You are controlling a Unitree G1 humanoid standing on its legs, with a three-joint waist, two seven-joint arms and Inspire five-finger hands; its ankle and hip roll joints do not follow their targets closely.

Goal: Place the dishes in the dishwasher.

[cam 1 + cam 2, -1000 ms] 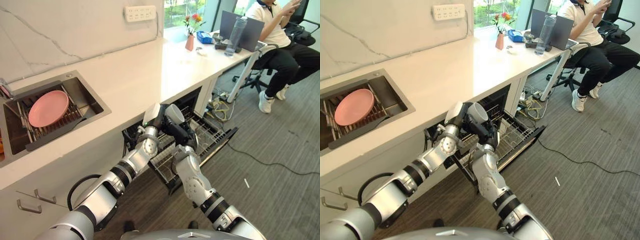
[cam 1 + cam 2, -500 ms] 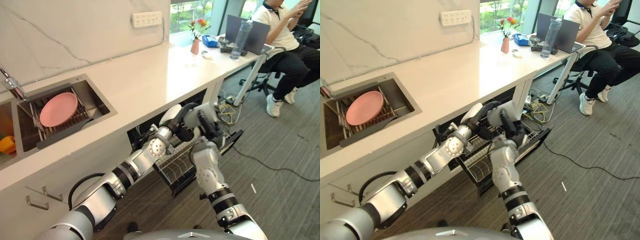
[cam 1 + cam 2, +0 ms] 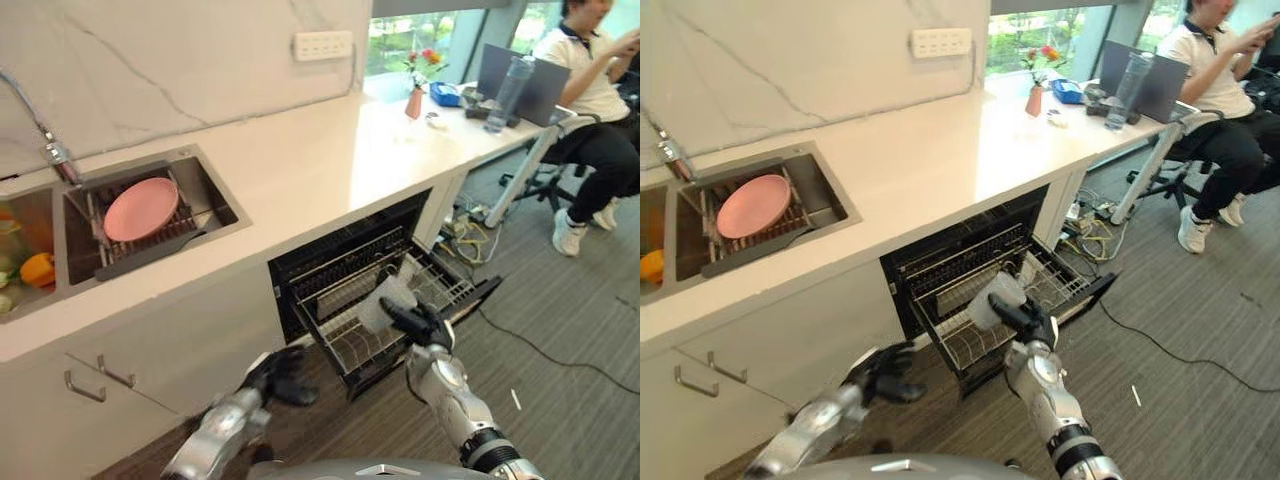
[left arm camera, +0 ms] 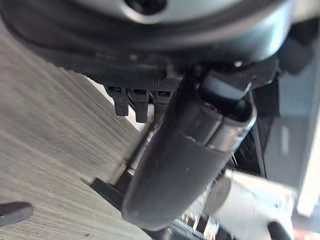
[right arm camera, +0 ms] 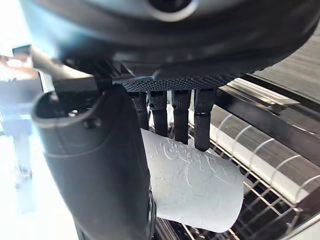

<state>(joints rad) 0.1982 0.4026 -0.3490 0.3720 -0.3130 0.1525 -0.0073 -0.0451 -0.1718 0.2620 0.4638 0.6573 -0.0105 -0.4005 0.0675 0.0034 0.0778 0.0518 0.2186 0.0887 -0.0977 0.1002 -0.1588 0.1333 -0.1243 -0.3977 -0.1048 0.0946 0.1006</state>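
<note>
A pale textured cup [image 3: 384, 300] hangs over the pulled-out wire rack [image 3: 345, 345] of the open dishwasher [image 3: 345, 255]. My right hand [image 3: 428, 326] is shut on that cup; in the right wrist view the fingers [image 5: 176, 107] curl onto the cup [image 5: 200, 185] above the rack [image 5: 265, 165]. Low in front of the cabinet, near the floor, my left hand [image 3: 281, 373] has its fingers spread, holding nothing. A pink plate [image 3: 141, 208] lies on the drying grid in the sink [image 3: 215, 195] at the left.
An orange fruit [image 3: 36, 268] lies in the basin left of the sink, under a tap [image 3: 54, 155]. At the counter's far end stand a flower vase [image 3: 415, 97], a bottle [image 3: 507, 80] and a laptop. A person [image 3: 598, 100] sits there. A cable [image 3: 560, 352] crosses the floor.
The camera has shifted. My left hand has left the cup and dropped towards the floor. My right hand now holds the cup alone, lower over the rack.
</note>
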